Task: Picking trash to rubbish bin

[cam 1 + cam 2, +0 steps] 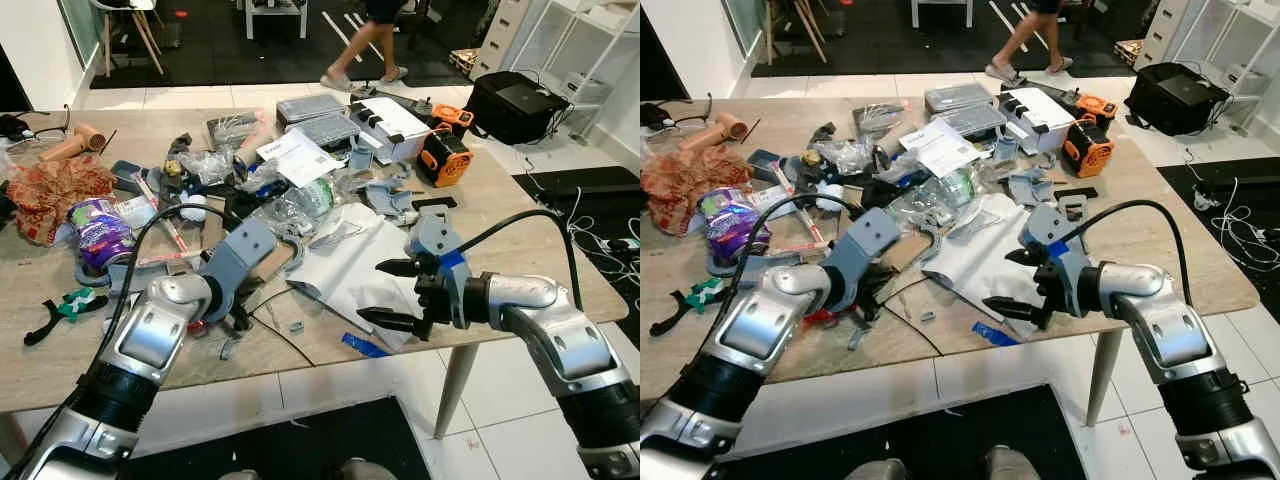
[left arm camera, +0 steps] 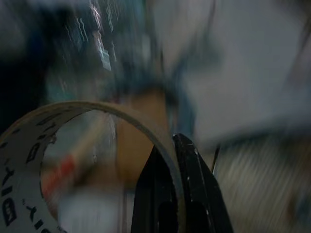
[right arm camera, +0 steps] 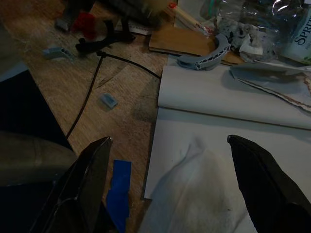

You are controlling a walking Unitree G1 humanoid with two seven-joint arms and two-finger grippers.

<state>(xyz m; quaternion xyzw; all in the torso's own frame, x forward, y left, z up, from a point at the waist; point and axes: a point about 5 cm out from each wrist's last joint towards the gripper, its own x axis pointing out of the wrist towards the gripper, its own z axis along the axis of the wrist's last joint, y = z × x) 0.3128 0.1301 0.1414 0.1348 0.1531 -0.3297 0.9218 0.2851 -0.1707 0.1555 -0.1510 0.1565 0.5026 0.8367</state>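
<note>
One cluttered table (image 1: pixel 520 250) carries one large white bag (image 1: pixel 350 265) lying flat near its front edge, long axis running front to back. Two arms reach in, elbows bent. The right gripper (image 1: pixel 397 294) hovers spread wide over the bag's front end. The left gripper (image 2: pixel 176 194) is clenched on one tape roll (image 2: pixel 58 145), near the front edge.

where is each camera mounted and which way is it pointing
Left eye, right eye: on the head, looking down at the cluttered table; both silver arms show.
Left wrist: along the left gripper, shut on a tape roll.
Right wrist: along the open right gripper at white paper.
Head and right wrist views share the paper.
</note>
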